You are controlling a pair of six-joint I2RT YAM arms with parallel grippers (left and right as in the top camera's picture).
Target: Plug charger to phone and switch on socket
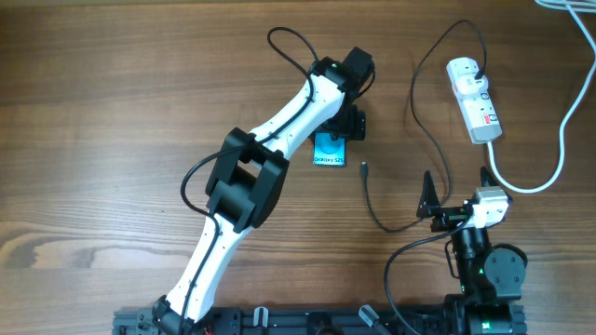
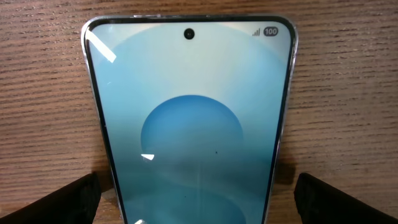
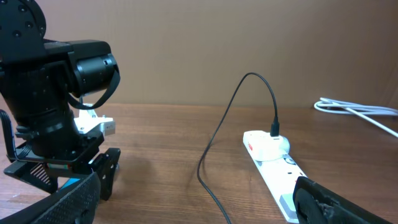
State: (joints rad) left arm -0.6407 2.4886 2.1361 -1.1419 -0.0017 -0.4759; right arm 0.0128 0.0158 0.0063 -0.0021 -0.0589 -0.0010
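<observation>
1. Wood-grain table (image 1: 112, 112). Phone (image 1: 329, 151) flat and screen-up near centre, "Galaxy S25" edge toward 6 o'clock in the overhead view.
2. Open left gripper (image 2: 204, 200) over the phone, one finger on each side. Narrow gaps showing in the wrist view, so not clamped.
3. Open, empty right gripper (image 3: 202, 208), spread wide and well above the table at about 4 o'clock from the phone.
4. Black connector tip (image 1: 364, 168) loose on the wood near the phone, at its 4 o'clock, not touching it.
5. Charger cable (image 3: 254, 74) slack, looping away toward 5 o'clock, then up to the white plug head (image 1: 463, 70). Plug head seated in the socket (image 1: 477, 110) at 2 o'clock.
6. Red switch (image 3: 250, 147) visible beside the plug head; on or off impossible to tell.
7. Step in hand, by judgement: steady the phone and fetch the tip. Nothing joined at the phone end yet.
8. To do it well:
   - Close the left fingers on the long edges and leave the 6 o'clock edge bare.
   - Pinch just behind the connector rather than on slack cable, to stop droop.
   - Line up square with the port and push straight, no twisting.
9. Watch the loop: possible snag, dragging phone or tip.
10. Switch press last.
</observation>
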